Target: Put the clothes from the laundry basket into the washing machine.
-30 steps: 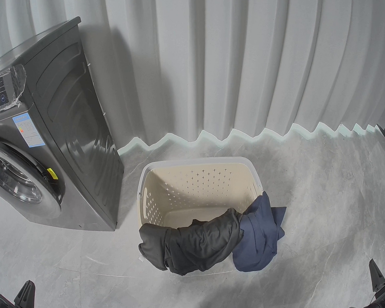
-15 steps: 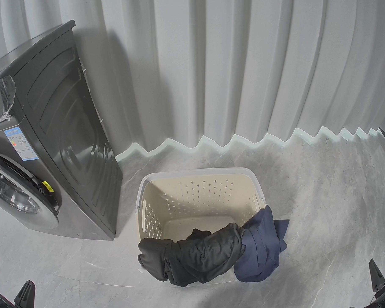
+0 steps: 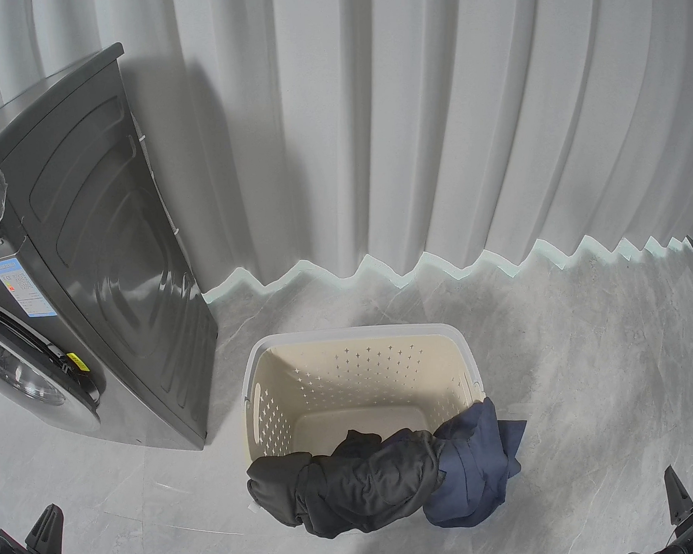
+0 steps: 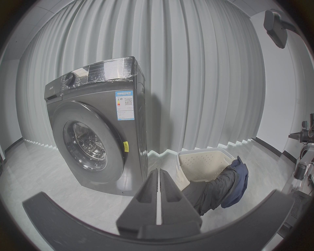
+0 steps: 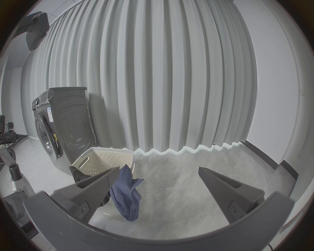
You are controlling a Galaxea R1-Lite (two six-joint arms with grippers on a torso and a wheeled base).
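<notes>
Wrist views: pinched closed on nothing at the left gripper [image 4: 159, 173]; spread wide, empty, at the right gripper [image 5: 157, 171]. Beyond, draped over the laundry basket [image 3: 357, 334] near rim: black garment [image 3: 355, 483], blue garment [image 3: 469, 474]. Washing machine [image 3: 109, 246] door [image 4: 86, 143] slightly ajar. Risks tipping the basket if snagged cloth gets tugged sideways.

washing machine [image 4: 98, 140] label [image 4: 124, 105], print illegible

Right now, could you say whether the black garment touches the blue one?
Touching. Head view shows the black garment overlapping the blue garment, no gap.
</notes>
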